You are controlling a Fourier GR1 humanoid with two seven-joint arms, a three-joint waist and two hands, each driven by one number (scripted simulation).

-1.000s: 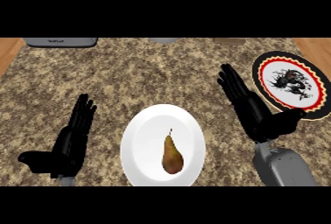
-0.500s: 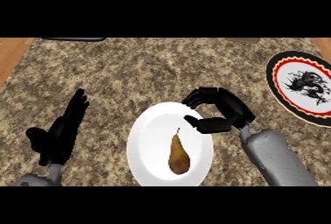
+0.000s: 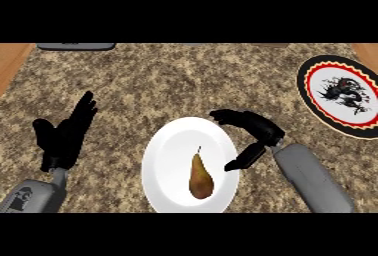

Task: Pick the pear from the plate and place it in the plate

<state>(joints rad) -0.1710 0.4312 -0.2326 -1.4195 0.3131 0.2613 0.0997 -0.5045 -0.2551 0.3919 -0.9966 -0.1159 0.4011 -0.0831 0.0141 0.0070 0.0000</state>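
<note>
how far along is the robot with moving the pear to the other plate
Nothing is done yet: the pear lies on the white plate. In hand: the right hand, fingers curled and holding nothing, hovers at that plate's right rim beside the pear. Left: grasp it, carry it to the patterned plate at far right. The left hand rests open.

Even, soft light falls from overhead across my view of the speckled table (image 3: 184, 80); the white plate (image 3: 170, 165) reads brightest, without glare. Shadows are faint, only a thin dark edge under the plate's rim. Detail looks slightly soft throughout, with no visible edge distortion.
</note>
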